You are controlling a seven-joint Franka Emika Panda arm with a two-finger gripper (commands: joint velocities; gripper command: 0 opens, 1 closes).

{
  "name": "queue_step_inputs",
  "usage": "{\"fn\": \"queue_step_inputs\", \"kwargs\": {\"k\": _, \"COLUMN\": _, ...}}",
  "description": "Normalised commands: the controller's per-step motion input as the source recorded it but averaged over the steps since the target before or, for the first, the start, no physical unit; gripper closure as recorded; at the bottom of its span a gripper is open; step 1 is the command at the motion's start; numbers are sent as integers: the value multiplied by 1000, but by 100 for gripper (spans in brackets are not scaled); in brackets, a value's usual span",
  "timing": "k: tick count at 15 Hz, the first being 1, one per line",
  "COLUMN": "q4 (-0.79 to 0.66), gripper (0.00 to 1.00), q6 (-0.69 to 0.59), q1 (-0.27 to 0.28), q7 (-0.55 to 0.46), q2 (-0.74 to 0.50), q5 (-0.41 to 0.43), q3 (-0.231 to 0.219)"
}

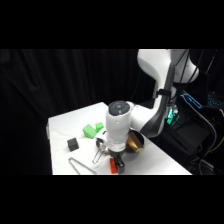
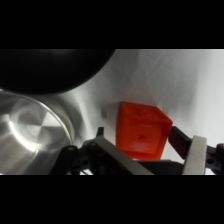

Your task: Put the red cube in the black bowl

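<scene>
Red-orange and sharp-edged, with small dimples on its faces, the red cube [image 2: 141, 131] is seen between the two fingers of the tool [image 2: 145, 150], which are wide open low over the white worktop [image 2: 165, 80]. Just beside it are set the matte black bowl [image 2: 50, 70] and a shiny steel pot [image 2: 30, 130]; open worktop is left on the far side.

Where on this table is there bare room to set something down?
The far left corner of the table, behind the green cube, is bare. It is crowded around the gripper: red cube, pot, black bowl.
</scene>
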Motion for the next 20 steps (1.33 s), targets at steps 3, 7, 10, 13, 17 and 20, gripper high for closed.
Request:
{"fn": "queue_step_inputs", "kwargs": {"k": 3, "q4": -27, "gripper": 1, "q6": 229, "q1": 73, "q7": 7, "q2": 67, "q5": 139, "q3": -43}}
{"fn": "queue_step_inputs", "kwargs": {"k": 7, "q4": -45, "gripper": 40, "q6": 259, "q1": 133, "q7": 33, "q2": 31, "q5": 104, "q3": -115}}
{"fn": "queue_step_inputs", "kwargs": {"k": 10, "q4": -77, "gripper": 64, "q6": 230, "q1": 199, "q7": 71, "q2": -44, "q5": 63, "q3": -175}}
{"fn": "queue_step_inputs", "kwargs": {"k": 13, "q4": -123, "gripper": 72, "q6": 134, "q1": 202, "q7": 80, "q2": -140, "q5": 29, "q3": -176}}
{"fn": "queue_step_inputs", "kwargs": {"k": 17, "q4": -262, "gripper": 74, "q6": -62, "q1": 162, "q7": 21, "q2": -385, "q5": -21, "q3": -123}}
{"fn": "queue_step_inputs", "kwargs": {"k": 20, "q4": -325, "gripper": 74, "q6": -255, "q1": 78, "q7": -70, "q2": -534, "q5": -84, "q3": -33}}
